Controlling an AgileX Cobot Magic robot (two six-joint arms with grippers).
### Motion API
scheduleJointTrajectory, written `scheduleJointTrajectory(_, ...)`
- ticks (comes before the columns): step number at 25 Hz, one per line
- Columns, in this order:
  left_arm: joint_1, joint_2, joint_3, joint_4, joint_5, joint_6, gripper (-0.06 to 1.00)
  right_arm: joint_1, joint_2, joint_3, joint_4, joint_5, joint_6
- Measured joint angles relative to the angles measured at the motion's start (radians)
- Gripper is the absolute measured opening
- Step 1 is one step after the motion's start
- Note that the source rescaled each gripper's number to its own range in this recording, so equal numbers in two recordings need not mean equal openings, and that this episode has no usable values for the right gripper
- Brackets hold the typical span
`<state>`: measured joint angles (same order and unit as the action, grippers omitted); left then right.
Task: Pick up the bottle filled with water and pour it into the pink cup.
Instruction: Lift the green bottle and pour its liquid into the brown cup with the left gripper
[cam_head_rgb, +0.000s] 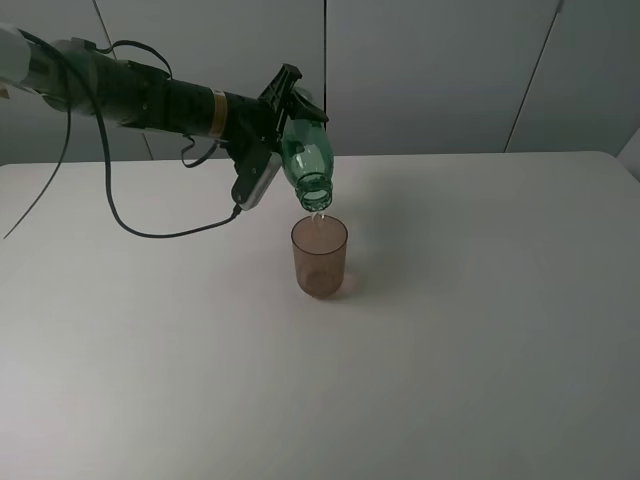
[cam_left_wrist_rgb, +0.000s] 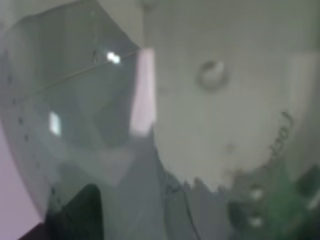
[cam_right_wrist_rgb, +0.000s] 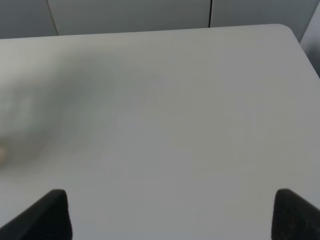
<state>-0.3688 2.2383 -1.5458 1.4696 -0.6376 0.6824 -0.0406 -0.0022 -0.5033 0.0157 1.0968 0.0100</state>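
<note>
Found the bottle (cam_head_rgb: 303, 160) tipped steeply, open mouth down, directly above the pink cup (cam_head_rgb: 320, 257) and just clear of its rim. Saw a thin pale trickle (cam_head_rgb: 318, 214), seemingly water, dropping from the neck into the cup. Found the left gripper (cam_head_rgb: 283, 112) pressed together on the bottle's base end, up and behind the cup. Saw the cup upright on the white table (cam_head_rgb: 480, 340), touched by neither arm, water level inside hard to read.

Judged the pour under way and not finished. Needed to hold the mouth centred over the cup. Needed to raise the tilt slowly, to avoid gulping or overshooting the far rim. Needed to avoid lowering the neck onto the rim of a cup light enough to tip. Needed a firm pinch against twisting of the smooth plastic body between the jaws.

Found the right gripper (cam_right_wrist_rgb: 172, 220) spread wide, pinching nothing, over bare table, with the cup out of its camera's sight.
</note>
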Motion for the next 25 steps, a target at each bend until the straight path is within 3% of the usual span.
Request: scheduleJointTrajectory(25, 0.0, 0.0, 0.0, -0.03, -0.004, 0.11, 0.02, 0.0, 0.0, 0.0, 0.0, 0.0, 0.0)
